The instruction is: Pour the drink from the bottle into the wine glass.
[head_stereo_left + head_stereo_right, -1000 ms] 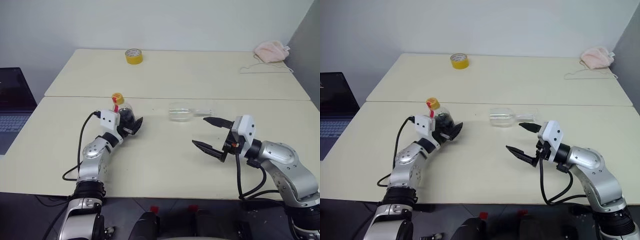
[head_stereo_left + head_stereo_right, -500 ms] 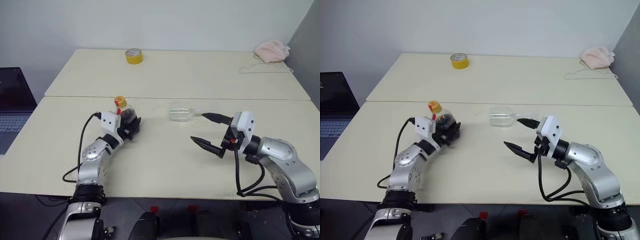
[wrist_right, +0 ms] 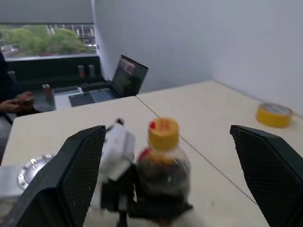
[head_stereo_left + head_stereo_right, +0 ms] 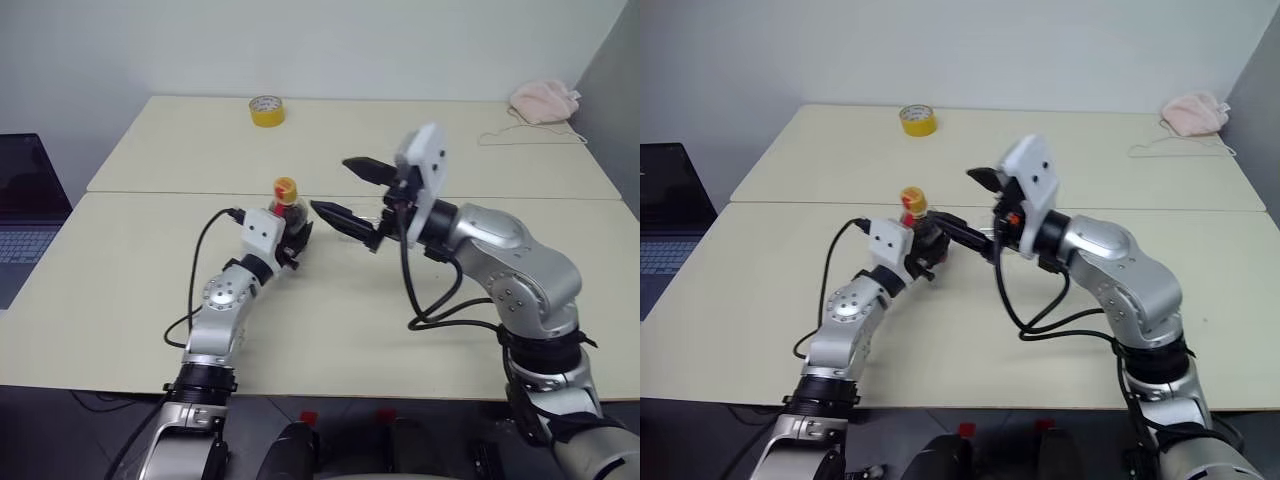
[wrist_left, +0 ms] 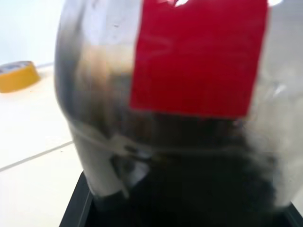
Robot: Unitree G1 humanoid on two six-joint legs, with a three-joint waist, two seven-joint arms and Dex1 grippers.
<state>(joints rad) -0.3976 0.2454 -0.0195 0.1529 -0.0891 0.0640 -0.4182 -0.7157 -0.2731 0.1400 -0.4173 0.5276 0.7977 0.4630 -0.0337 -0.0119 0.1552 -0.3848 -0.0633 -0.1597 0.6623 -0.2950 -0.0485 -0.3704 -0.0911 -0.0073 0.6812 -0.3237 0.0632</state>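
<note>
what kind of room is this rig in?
Probably an office or lab room: two plain cream tables pushed together against a bare white wall, an open laptop on a side desk, and a window looking out on trees.

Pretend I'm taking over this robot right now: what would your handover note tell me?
Left hand: closed on the bottle, held upright near the table seam, yellow cap on, dark drink inside.
Right hand: wide open, holding nothing, raised in front of the bottle, fingers either side of the cap from its own camera.
Wine glass: mostly hidden behind the right hand; I can't tell how it lies.
Done: bottle gripped.
Left: probably unscrew the cap, get the glass standing if it isn't, then pour.
Elsewhere: yellow tape roll on the far table, laptop off the robot's left.
</note>
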